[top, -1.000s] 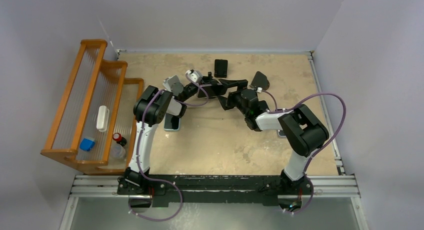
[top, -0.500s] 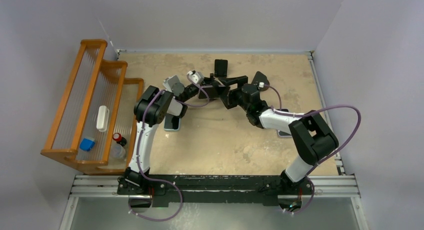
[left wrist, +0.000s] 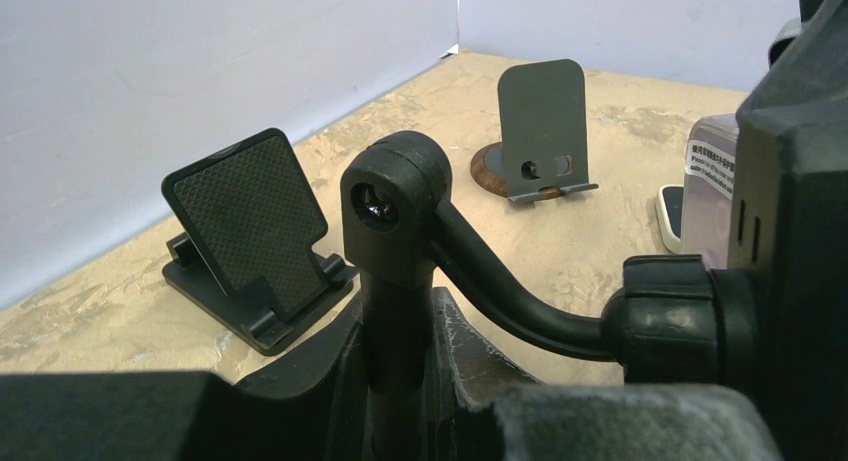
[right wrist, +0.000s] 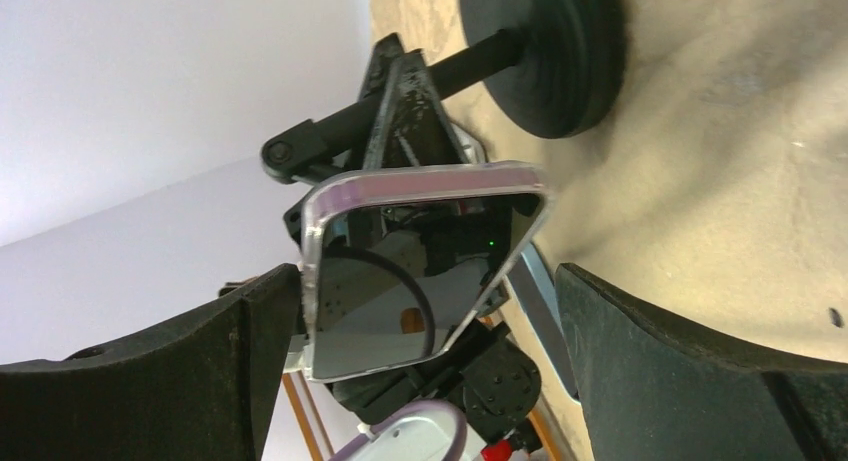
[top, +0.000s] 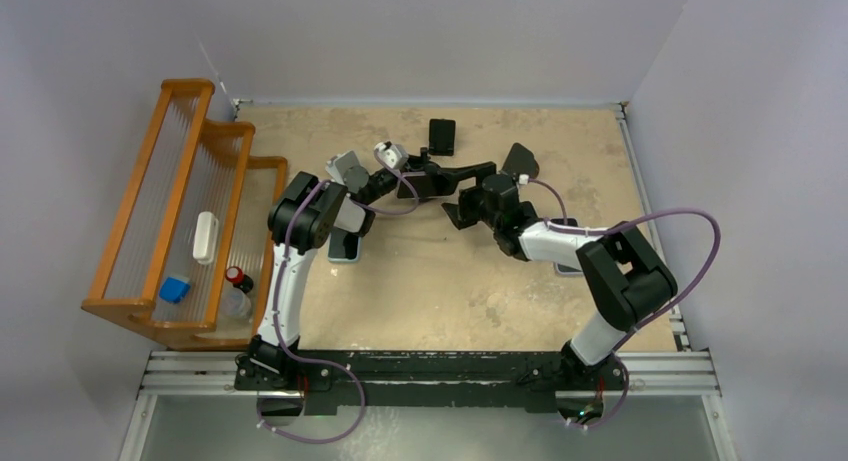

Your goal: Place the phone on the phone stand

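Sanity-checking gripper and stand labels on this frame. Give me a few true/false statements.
1. The right gripper is open, with a finger on either side of the phone. True.
2. The textured black stand holds a phone. False: it is empty.
3. The grey stand lies tipped over. False: it stands upright.
4. The left gripper clamps a black post. True.
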`<state>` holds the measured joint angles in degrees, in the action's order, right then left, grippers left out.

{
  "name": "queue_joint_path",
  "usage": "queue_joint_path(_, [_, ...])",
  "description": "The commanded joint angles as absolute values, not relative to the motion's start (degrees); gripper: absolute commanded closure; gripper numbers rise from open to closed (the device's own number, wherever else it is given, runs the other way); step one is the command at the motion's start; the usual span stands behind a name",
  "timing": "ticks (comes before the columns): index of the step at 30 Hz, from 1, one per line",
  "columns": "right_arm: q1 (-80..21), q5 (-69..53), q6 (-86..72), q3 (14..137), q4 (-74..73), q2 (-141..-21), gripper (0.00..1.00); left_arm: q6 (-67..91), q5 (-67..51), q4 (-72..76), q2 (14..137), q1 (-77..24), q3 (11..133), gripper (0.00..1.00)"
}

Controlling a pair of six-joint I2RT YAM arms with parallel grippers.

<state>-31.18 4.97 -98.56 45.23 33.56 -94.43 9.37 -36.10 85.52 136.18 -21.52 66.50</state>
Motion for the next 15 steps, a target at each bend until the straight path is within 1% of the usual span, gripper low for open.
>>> queue_joint_path(1, [-31.22,5.89,-101.61,43.48,33.94,-93.72,0.02,9.67,-37.35,93.32,136.58,-22.04,67.60,1.00])
queue_joint_path(6, [-31.20,6.23,-105.32,41.92,40.77,-96.99,0.01,9.67,-37.35,93.21,136.58,-22.06,67.62,1.00])
queue_joint_path(15, [-31.30,10.86,-111.35,40.85,55.48,-103.31,0.02,9.71,-37.44,93.01,136.97,-22.01,67.76,1.00])
